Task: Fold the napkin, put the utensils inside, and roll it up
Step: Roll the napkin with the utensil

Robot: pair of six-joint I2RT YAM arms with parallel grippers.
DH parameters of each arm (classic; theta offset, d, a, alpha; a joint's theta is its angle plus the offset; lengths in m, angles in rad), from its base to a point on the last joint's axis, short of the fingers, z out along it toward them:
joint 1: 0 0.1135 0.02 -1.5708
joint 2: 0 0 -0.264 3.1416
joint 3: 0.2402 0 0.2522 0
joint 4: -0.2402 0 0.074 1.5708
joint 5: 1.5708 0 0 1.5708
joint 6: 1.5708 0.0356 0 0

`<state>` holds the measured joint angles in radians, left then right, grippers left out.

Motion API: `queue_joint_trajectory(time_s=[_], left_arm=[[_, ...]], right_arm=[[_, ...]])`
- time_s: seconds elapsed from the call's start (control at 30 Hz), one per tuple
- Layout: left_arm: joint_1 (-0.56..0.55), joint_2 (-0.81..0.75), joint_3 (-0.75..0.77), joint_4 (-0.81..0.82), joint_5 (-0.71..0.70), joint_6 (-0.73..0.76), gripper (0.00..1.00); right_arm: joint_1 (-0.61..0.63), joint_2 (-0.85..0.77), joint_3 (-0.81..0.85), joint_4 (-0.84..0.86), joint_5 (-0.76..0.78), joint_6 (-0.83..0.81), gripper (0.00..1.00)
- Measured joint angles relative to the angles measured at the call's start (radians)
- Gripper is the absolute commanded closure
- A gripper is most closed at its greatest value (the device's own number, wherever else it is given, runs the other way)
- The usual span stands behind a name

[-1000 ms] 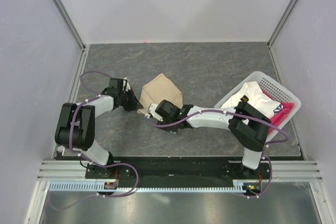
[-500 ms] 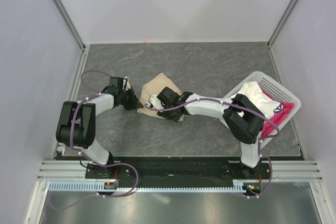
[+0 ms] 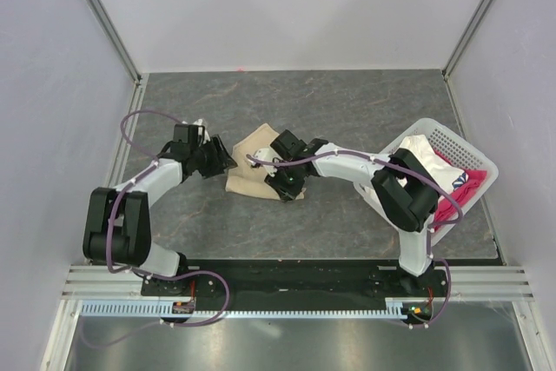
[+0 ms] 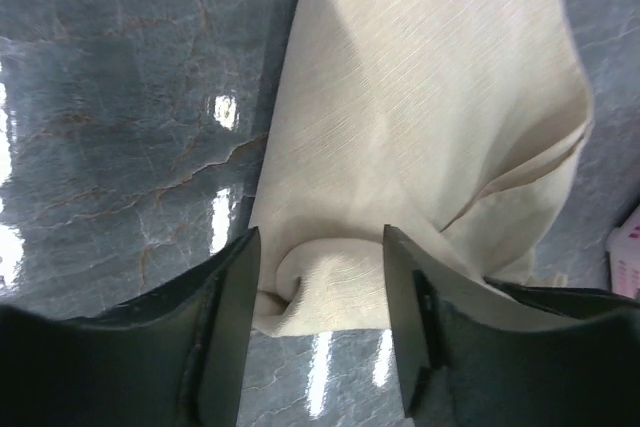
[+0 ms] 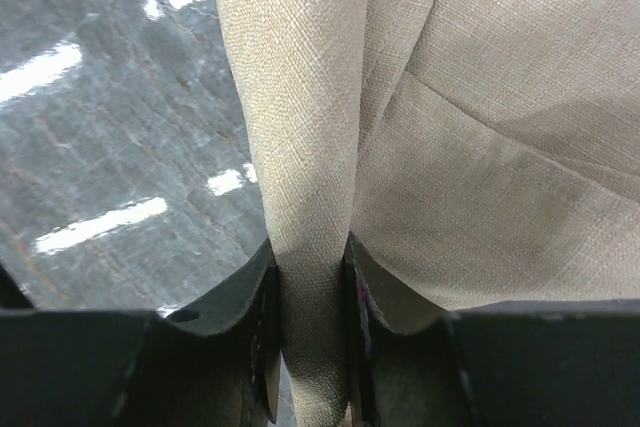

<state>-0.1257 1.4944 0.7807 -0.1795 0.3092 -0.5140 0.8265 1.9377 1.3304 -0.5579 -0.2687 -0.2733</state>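
The beige napkin (image 3: 257, 155) lies part-rolled in the middle of the table, its rolled edge on the near side. My left gripper (image 3: 223, 162) is open at the roll's left end. In the left wrist view the curled end of the napkin (image 4: 430, 97) sits between the spread fingers of the left gripper (image 4: 320, 247) without being pinched. My right gripper (image 3: 283, 182) is shut on the roll further right. The right wrist view shows the right gripper (image 5: 312, 257) squeezing a thick fold of the napkin (image 5: 480, 97). The utensils are hidden.
A white slotted basket (image 3: 473, 152) stands at the right and holds a white cloth (image 3: 424, 158) and a pink-red cloth (image 3: 450, 204). Grey walls and metal posts close in the table on three sides. Dark marbled tabletop (image 3: 347, 110) lies beyond the napkin.
My left gripper has opened and let go of the napkin's rolled end. The right gripper closed on the roll and turned in place, the arm stretching across.
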Motion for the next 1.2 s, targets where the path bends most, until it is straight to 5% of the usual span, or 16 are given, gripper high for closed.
queue_joint_trajectory(time_s=[0.63,1.2], left_arm=[[0.001,-0.198,-0.201,0.054,-0.049,-0.002,0.24],[0.002,-0.329,-0.347,0.040,-0.063,-0.062,0.30]], right_arm=[[-0.119,0.207,0.181,-0.213,-0.515,0.046,0.85],[-0.157,0.350,0.330,-0.388,-0.627,0.114,0.86]])
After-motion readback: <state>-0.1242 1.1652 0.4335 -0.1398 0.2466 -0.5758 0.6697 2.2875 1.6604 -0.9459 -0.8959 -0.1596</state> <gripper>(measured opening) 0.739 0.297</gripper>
